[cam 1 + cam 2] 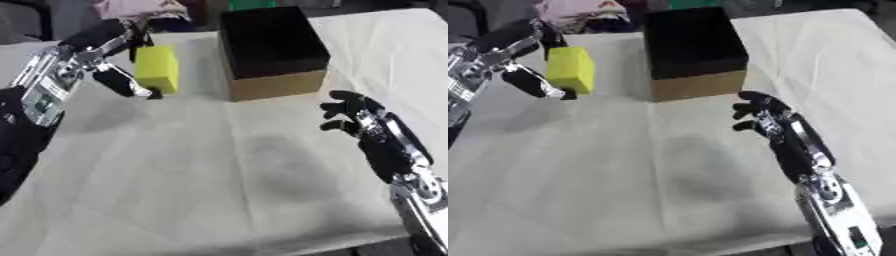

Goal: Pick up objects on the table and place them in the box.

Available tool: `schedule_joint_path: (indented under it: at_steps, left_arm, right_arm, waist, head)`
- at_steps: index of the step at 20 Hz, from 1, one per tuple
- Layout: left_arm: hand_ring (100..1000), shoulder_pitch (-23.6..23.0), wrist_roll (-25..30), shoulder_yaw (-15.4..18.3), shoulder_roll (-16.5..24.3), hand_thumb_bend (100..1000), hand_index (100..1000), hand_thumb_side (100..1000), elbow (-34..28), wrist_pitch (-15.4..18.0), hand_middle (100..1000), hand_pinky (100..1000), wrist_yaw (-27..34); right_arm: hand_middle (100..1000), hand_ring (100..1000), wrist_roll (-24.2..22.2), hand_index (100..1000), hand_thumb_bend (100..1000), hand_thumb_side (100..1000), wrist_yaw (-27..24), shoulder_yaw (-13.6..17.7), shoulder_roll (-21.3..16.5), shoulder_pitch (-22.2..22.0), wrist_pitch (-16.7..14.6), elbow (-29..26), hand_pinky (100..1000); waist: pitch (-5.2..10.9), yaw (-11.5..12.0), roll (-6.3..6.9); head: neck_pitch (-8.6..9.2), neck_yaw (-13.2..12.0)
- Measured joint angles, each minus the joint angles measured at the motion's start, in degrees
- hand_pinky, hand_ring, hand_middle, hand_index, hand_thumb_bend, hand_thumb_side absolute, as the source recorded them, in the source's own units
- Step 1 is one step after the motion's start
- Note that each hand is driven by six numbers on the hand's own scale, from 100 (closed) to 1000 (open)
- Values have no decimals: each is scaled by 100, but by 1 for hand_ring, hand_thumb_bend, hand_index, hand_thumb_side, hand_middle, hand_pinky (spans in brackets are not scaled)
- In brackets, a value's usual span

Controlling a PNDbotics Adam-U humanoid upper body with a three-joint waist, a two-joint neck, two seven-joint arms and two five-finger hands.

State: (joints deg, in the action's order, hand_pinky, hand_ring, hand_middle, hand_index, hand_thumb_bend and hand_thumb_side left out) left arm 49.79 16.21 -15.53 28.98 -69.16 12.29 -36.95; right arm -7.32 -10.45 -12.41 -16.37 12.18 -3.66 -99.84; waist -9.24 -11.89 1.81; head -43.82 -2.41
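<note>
A yellow block (157, 69) hangs above the table at the upper left, pinched between the thumb and fingers of my left hand (109, 55). It sits just left of the box (271, 52), a brown cardboard cube whose open top shows a dark inside. My right hand (354, 115) hovers over the cloth to the right of the box's front corner, fingers loosely curled and holding nothing.
A wrinkled white cloth (219, 175) covers the table. Pink fabric (140, 9) and a green thing (249, 4) lie past the far edge behind the box.
</note>
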Motion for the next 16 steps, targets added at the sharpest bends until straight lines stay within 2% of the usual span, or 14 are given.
schedule_joint_path:
  at_steps: [4,7,11,16]
  left_arm:
    - [460,382,-240,121,-226,699,540,229,390,31,337,660,-184]
    - [468,655,-527,269,-401,708,547,193,768,72,347,663,-365]
    - [480,976,-994,474,-565,725,560,156,1212,113,365,663,-658]
    - [498,1209,-1581,700,-638,720,581,151,1613,113,394,668,-926]
  right_arm:
    - [561,857,-111,832,100,725,-3,-121,-1,72,25,0,668]
    - [561,857,-216,832,100,729,-6,-229,-4,182,37,-2,668]
    - [562,857,-352,832,100,733,-8,-367,-8,365,57,-4,668]
    - [562,857,-519,832,100,746,-8,-537,-8,588,88,-8,668]
  waist:
    - [-8,-236,63]
    - [-91,-460,129]
    - [-227,-804,285]
    - [-396,-1249,534]
  head:
    - [51,-87]
    - [158,-180]
    - [361,-296]
    - [637,-472]
